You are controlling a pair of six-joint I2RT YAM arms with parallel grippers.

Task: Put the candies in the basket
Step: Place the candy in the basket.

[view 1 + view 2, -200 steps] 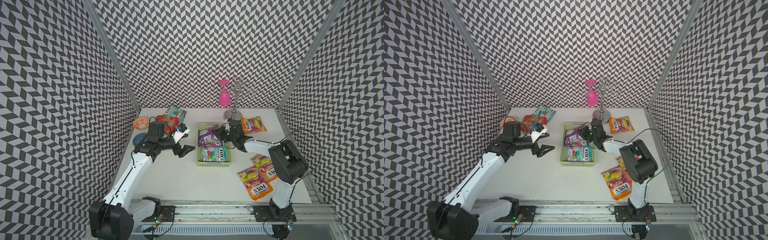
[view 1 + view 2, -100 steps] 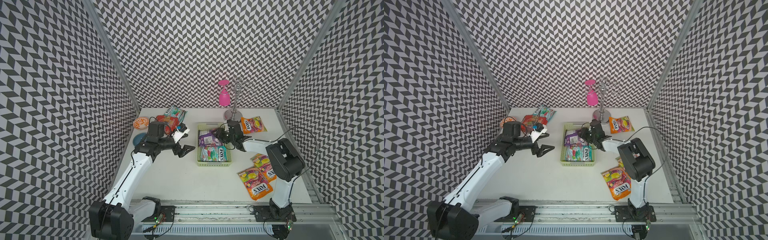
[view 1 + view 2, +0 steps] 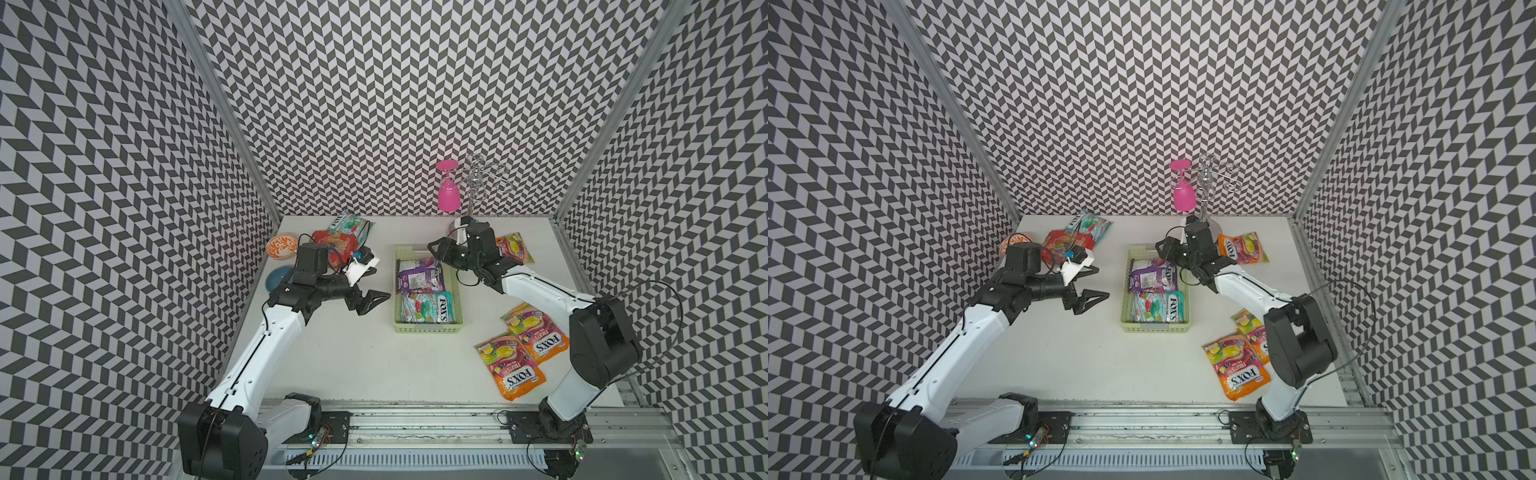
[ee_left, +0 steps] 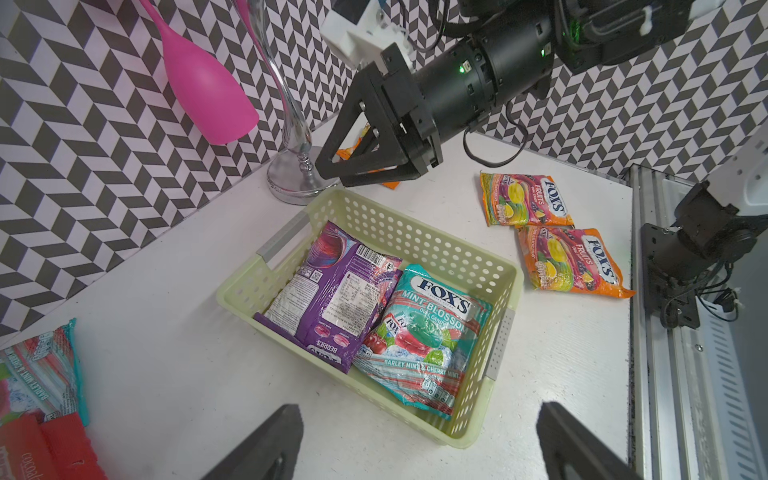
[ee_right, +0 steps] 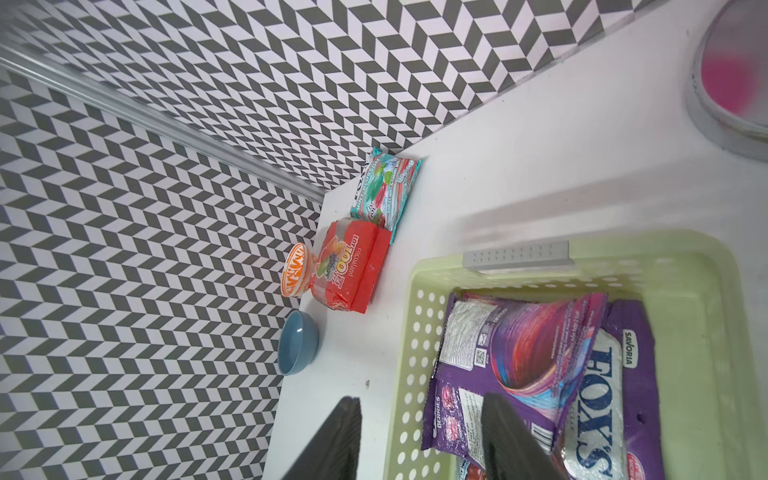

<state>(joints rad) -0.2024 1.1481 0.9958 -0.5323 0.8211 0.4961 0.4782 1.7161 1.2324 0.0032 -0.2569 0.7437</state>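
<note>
The pale green basket stands mid-table and holds a teal bag and purple candies. One purple bag lies back-up, partly over a second one. My right gripper hovers open over the basket's far end, nothing between its fingers. My left gripper is wide open and empty, just left of the basket. Loose candies lie on the table: three orange bags, a teal bag and a red bag.
An orange patterned bowl and a blue bowl sit by the left wall. A pink glass hangs on a chrome rack at the back, just behind my right gripper. Patterned walls close three sides.
My right gripper has gone from shut to open, and the purple bag it held now lies in the basket. It has drawn back a little. The left arm has not moved.
</note>
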